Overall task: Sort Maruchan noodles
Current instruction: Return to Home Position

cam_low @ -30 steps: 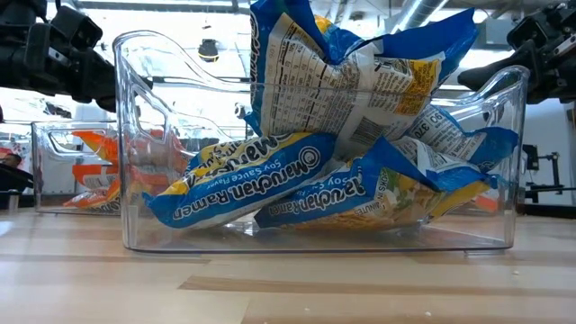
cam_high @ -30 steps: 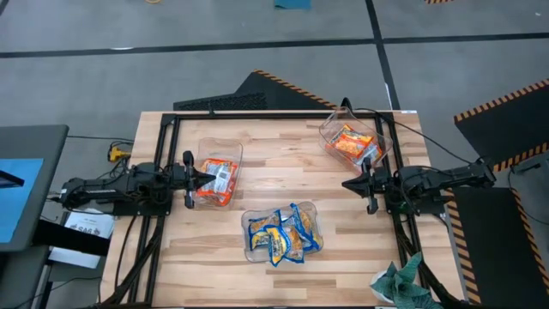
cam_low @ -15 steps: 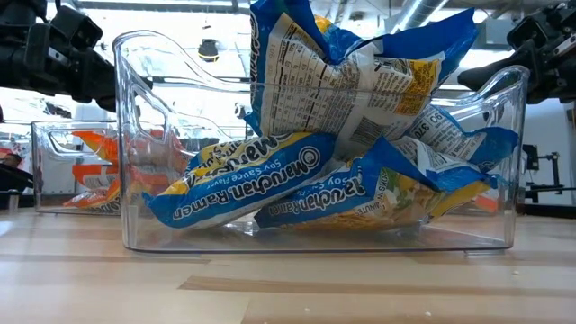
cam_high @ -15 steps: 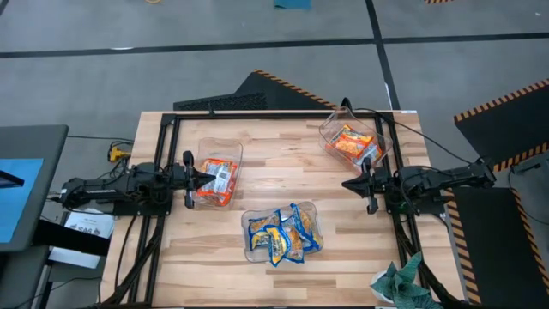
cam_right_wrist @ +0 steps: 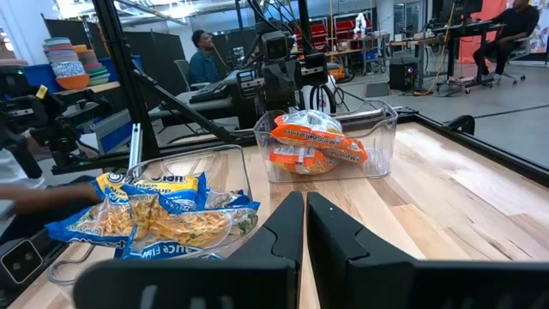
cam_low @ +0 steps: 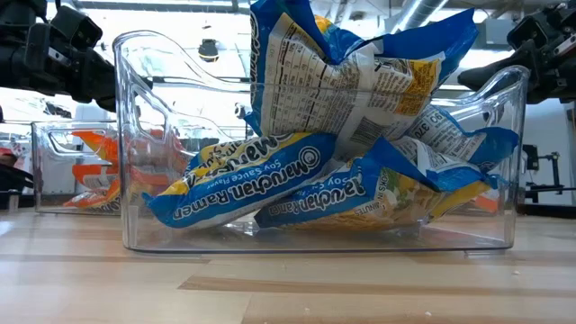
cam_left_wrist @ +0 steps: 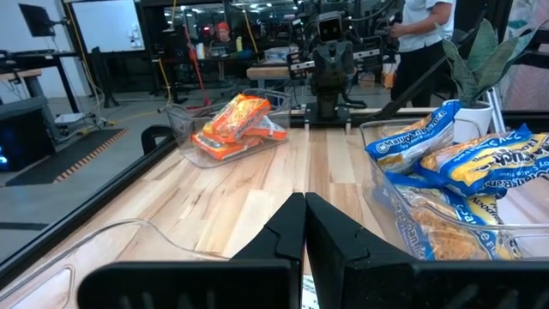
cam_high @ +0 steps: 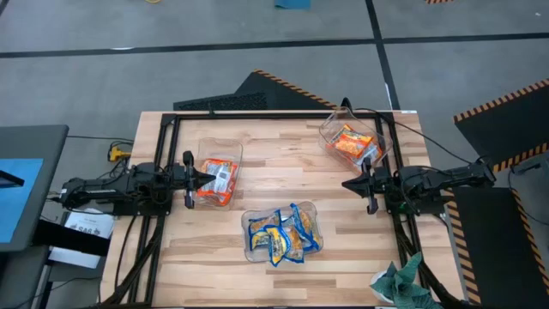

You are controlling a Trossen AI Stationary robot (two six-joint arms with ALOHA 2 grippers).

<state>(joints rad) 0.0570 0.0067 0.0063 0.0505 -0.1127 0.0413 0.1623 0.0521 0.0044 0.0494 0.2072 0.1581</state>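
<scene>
Blue-and-yellow Maruchan packets (cam_high: 283, 233) lie piled in a clear tub (cam_high: 251, 216) near the table's front middle; they fill the low view (cam_low: 324, 162). Red-orange packets with silver-white backs (cam_high: 216, 180) lie in a clear tub at the left. Orange packets (cam_high: 350, 142) lie in a tilted clear tub at the far right. My left gripper (cam_high: 204, 178) is shut and empty over the left tub's near-left side. My right gripper (cam_high: 350, 184) is shut and empty, just in front of the right tub.
A green-leaved potted plant stands at the table's front right corner. Bare wood (cam_high: 283, 167) lies between the three tubs. People show in the room beyond the table in both wrist views.
</scene>
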